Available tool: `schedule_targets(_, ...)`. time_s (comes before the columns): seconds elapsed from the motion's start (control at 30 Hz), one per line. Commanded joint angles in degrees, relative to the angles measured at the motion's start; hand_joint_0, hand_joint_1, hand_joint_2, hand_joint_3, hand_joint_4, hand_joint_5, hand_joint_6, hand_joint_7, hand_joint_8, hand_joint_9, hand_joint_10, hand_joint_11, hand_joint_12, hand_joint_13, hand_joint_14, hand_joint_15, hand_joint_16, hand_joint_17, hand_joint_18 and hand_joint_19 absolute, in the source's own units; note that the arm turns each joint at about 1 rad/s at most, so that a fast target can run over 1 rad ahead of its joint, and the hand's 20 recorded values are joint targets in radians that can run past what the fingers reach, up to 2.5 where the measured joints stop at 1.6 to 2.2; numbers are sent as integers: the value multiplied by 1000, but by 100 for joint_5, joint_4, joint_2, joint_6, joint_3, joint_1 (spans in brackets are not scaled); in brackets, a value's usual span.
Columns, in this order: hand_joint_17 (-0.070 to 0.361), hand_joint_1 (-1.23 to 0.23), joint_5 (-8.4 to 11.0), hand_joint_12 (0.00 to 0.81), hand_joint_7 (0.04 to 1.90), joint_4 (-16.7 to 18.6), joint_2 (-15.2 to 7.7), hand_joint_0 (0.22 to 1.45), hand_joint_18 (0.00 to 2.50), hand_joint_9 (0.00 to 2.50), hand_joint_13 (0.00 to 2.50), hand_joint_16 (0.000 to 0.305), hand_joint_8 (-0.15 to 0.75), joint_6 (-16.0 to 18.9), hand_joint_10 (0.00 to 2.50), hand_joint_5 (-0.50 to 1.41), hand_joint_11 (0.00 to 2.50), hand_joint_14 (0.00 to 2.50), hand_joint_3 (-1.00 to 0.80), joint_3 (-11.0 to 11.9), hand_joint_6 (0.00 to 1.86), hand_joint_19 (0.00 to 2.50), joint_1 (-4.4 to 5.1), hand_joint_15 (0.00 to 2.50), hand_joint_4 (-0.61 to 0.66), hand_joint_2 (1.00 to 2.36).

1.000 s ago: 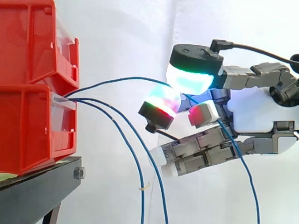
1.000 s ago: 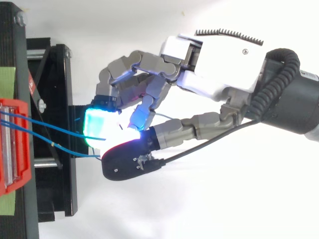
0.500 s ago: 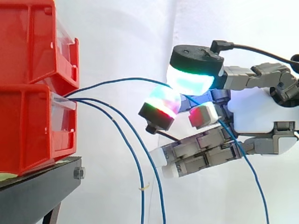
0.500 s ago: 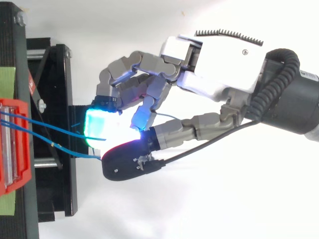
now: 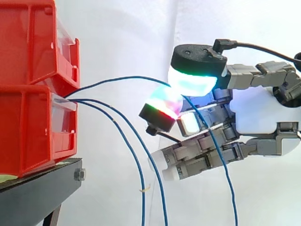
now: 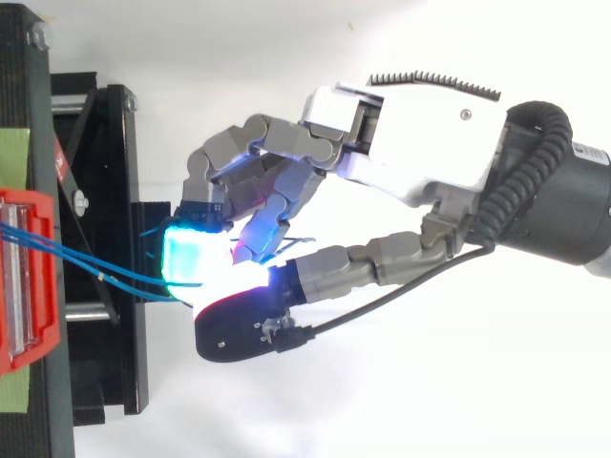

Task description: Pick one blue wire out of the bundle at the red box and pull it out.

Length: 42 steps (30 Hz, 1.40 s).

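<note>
Blue wire [image 5: 113, 81] from the red box [image 5: 28, 127] is pinched by the hand [image 5: 256, 113] with curled fingers [image 5: 190, 80]; contact point lost in glow.

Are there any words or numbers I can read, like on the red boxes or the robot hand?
None can be read.
The red boxes show no writing, and the marks on the hand's fingertips are too small to read.
A red sticker on the black stand has marks too small to read.
</note>
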Motion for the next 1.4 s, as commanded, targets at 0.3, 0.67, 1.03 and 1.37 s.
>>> schedule_targets(0.3,187,-757,-1,454,1049,0,-6,513,238,1035,492,83,399,-3,3,-40,81,5,-99,1,867,258,2,133,50,1173)
schedule_targets(0.67,189,-740,-1,451,1018,0,3,521,26,940,353,84,366,-3,1,-49,72,4,-151,-8,868,218,2,123,65,1150)
schedule_targets(1.03,188,-730,-10,453,1020,0,3,522,0,871,291,84,333,-91,5,-51,124,4,-151,1,865,199,2,122,47,1159)
schedule_targets(1.37,187,-728,-10,457,1020,0,3,522,0,930,306,83,325,-91,9,-51,213,5,-138,-8,866,210,2,135,38,1167)
